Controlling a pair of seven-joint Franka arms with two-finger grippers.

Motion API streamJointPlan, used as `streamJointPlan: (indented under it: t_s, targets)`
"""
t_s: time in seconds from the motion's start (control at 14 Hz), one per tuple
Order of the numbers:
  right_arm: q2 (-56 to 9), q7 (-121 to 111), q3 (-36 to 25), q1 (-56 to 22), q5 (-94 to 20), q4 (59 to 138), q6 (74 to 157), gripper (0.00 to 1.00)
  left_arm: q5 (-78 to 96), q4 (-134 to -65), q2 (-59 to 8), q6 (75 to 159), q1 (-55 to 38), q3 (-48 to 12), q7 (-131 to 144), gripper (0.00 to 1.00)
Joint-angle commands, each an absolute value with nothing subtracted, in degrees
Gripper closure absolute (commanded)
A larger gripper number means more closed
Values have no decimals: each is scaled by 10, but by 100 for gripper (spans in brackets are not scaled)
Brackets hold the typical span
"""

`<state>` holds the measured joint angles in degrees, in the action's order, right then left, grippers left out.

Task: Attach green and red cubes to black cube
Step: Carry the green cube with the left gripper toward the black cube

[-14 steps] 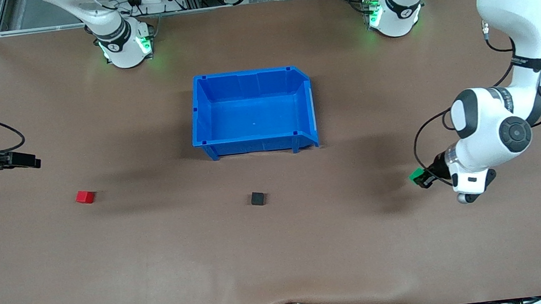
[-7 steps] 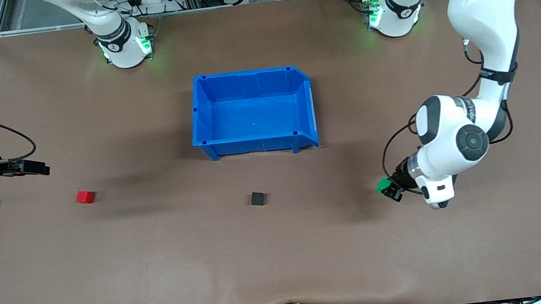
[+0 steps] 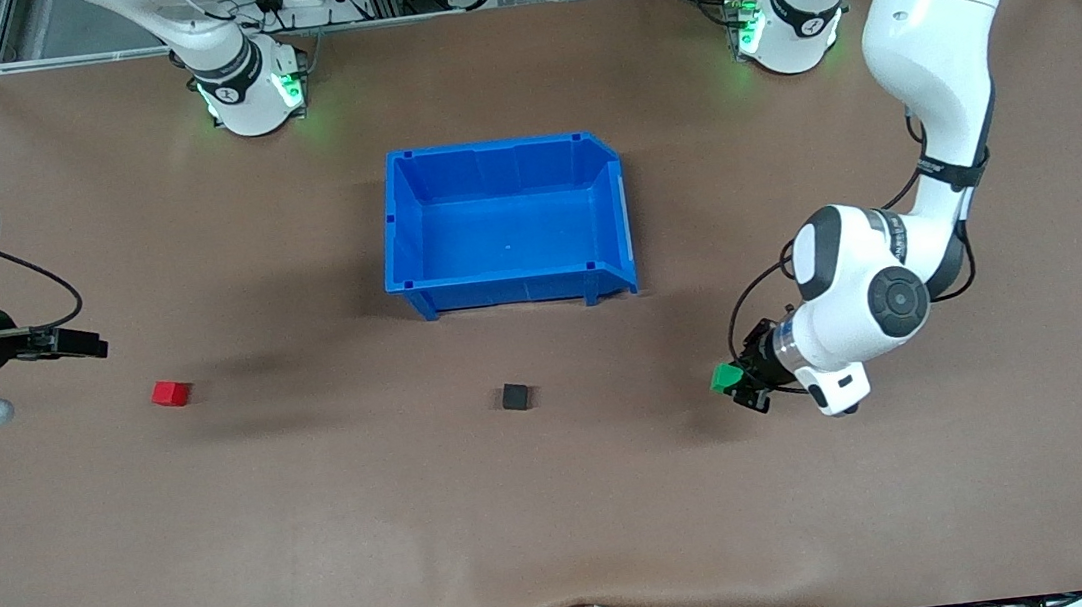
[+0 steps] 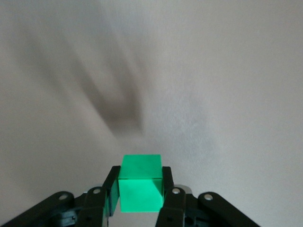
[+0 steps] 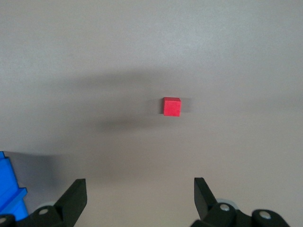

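L hand (image 3: 737, 385) clenched on green cube (image 3: 724, 378), over desk (image 3: 323, 527). R hand (image 3: 83, 344) released near red cube (image 3: 170, 393). Advise: align faces squarely w/ black cube (image 3: 515, 396), approach low.

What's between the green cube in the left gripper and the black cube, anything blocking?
Nothing visible. The left gripper holds the green cube over bare table toward the left arm's end. The stretch from there to the black cube is open mat; the blue bin sits farther from the front camera, off that line.
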<state>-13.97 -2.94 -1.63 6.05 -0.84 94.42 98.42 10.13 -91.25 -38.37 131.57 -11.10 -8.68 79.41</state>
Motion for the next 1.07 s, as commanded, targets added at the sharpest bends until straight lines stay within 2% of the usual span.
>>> streamJointPlan:
  t_s: [0.0, 0.57, 1.0]
  targets:
    - [-142, -33, -7, 73, -5, 948, 991, 0, 109, -866, -413, 1308, -136, -81, 849, 100]
    - [-153, -36, -7, 73, -5, 948, 1001, 0, 108, -775, -475, 1310, -194, -76, 997, 100]
    - [-167, -39, -7, 75, -4, 948, 1016, 0, 106, -766, -498, 1346, -251, -54, 1050, 100]
